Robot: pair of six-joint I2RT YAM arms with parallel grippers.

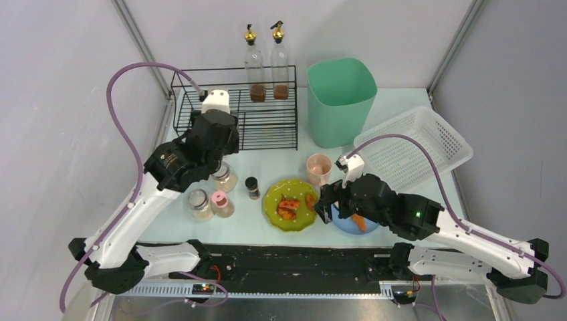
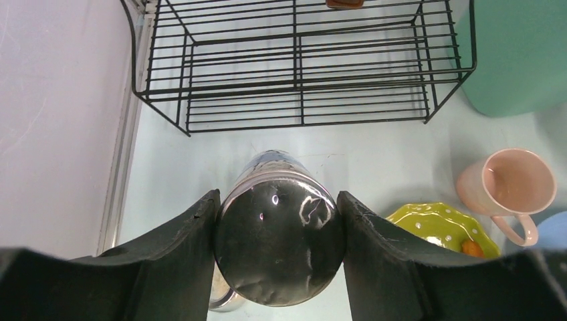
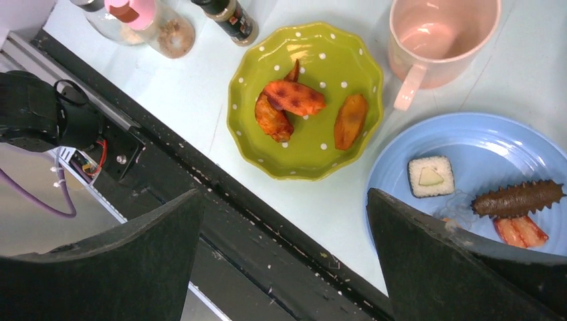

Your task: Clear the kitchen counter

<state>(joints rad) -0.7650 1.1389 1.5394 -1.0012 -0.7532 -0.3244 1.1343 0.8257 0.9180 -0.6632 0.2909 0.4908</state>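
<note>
Left wrist: left gripper [image 2: 277, 200] clamps a metal-lidded jar [image 2: 277, 251], wire rack [image 2: 297, 83] ahead. Right gripper [image 3: 284, 200] spread wide over green plate [image 3: 249, 137] and blue plate [image 3: 468, 140].

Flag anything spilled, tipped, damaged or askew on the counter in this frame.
Nothing looks spilled, tipped or broken. Only the white basket lies skewed, at an angle to the edges of the kitchen counter, near its right side.
</note>
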